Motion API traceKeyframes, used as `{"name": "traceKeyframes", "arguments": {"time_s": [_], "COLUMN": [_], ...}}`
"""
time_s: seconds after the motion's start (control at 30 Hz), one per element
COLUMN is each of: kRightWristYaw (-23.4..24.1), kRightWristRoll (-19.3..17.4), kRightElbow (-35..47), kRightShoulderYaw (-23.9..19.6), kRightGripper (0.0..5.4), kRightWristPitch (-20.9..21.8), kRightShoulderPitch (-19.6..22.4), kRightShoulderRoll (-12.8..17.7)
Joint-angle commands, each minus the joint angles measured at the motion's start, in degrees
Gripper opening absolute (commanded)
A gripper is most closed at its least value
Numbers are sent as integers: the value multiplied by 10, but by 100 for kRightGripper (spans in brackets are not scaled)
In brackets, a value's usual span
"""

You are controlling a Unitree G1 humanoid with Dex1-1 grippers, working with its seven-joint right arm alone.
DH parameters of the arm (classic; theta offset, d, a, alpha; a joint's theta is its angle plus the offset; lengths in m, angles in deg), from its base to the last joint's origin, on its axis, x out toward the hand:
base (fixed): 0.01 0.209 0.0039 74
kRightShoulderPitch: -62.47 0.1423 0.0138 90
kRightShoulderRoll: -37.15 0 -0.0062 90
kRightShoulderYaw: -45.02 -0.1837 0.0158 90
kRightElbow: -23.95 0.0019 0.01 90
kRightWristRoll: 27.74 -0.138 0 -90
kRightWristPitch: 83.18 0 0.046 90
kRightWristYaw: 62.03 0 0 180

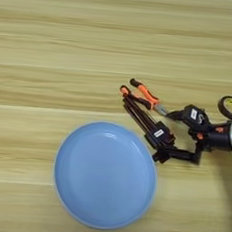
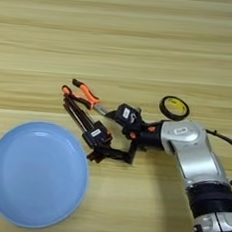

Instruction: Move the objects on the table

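A large round light-blue plate (image 1: 105, 174) lies on the wooden table (image 1: 69, 43) at the front left. Just right of its rim, one open finger of my right gripper reaches out slanted, its tip pointing up-left and a white label on it. My right gripper (image 2: 134, 132) comes in from the right on the silver forearm (image 2: 190, 150) and is wide open. The small orange-and-black pliers (image 1: 145, 93) lie just behind the gripper's long left finger, close to its far end, with their nose pointing right toward the gripper.
A small round yellow disc with a black ring (image 2: 174, 107) lies just behind the forearm. A black cable (image 2: 226, 139) trails off the arm to the right. The far half of the table shows bare planks.
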Motion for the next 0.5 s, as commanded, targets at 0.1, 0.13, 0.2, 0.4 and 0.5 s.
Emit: {"name": "traceKeyframes", "arguments": {"time_s": [0.1, 0.13, 0.2, 0.4, 0.5], "kRightWristYaw": [148, 157, 175, 202, 211], "kRightWristRoll": [52, 51, 50, 46, 46], "kRightElbow": [-30, -34, -43, -54, -55], "kRightShoulderYaw": [-22, -23, -26, -28, -28], "kRightGripper": [538, 538, 538, 538, 538], "kRightWristPitch": [-26, -29, -31, -31, -32], "kRightShoulderPitch": [78, 84, 95, 110, 114], "kRightShoulderRoll": [-5, -10, -16, -27, -29]}}
